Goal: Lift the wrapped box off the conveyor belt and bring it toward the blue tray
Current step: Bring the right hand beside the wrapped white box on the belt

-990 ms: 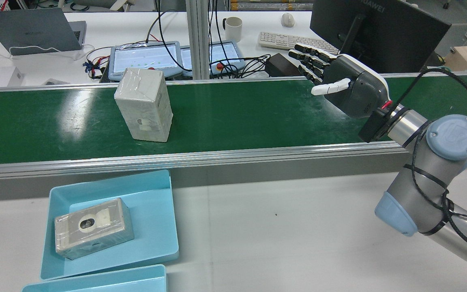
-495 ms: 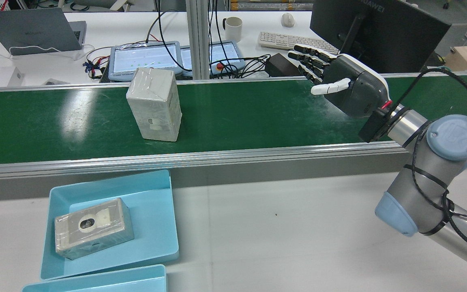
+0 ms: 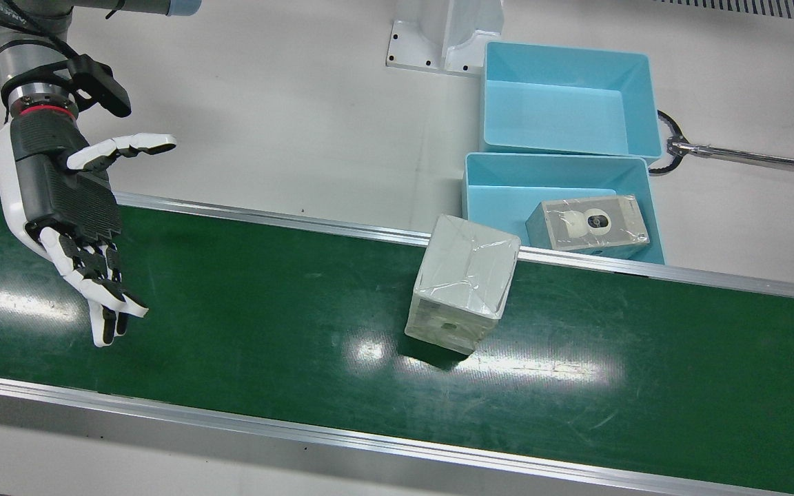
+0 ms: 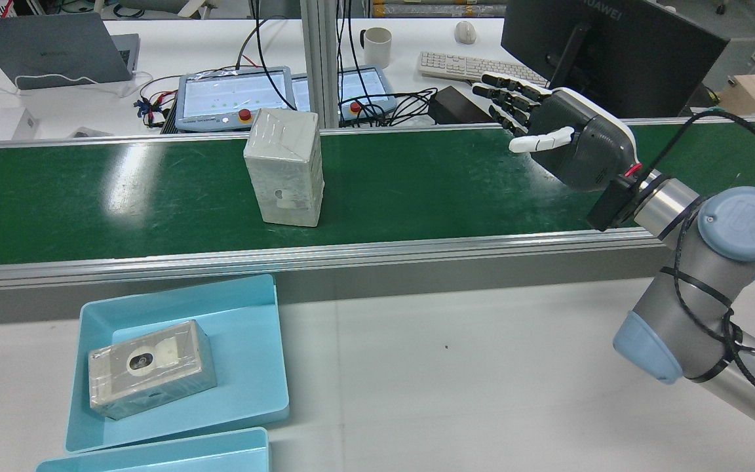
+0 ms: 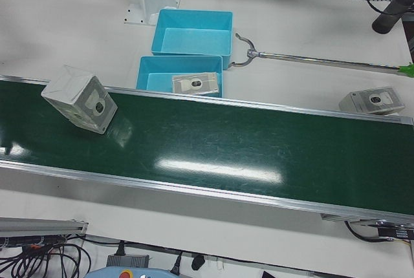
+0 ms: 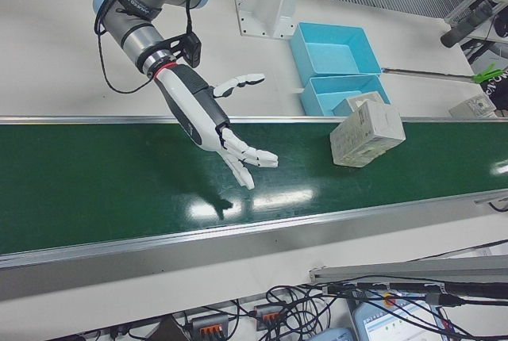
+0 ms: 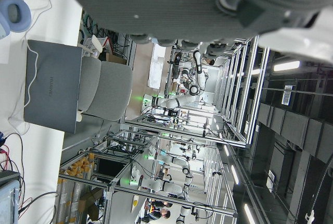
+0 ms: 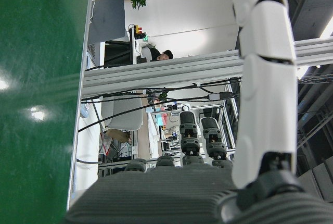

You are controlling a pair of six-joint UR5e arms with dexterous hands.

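Note:
The wrapped box point(image 4: 284, 167) stands upright on the green conveyor belt point(image 4: 417, 177), near the belt's middle; it also shows in the front view point(image 3: 462, 282) and the left-front view point(image 5: 79, 98). My right hand point(image 4: 561, 134) is open, fingers spread, and hovers over the belt well to the box's right in the rear view, apart from it. It also shows in the right-front view point(image 6: 210, 123). The blue tray point(image 4: 253, 314) lies on the white table below the belt and holds another wrapped box point(image 4: 149, 368). The left hand is out of the rear view.
A second blue tray point(image 3: 562, 103), empty, lies beside the first. A third wrapped box point(image 5: 372, 100) sits on the table by the belt's other end, near a long metal rod point(image 5: 323, 61). A monitor point(image 4: 607, 52) and keyboard stand behind the belt.
The wrapped box has ridden the belt to the right in the rear view, closer to my right hand. The right hand has shifted slightly right and stays open.

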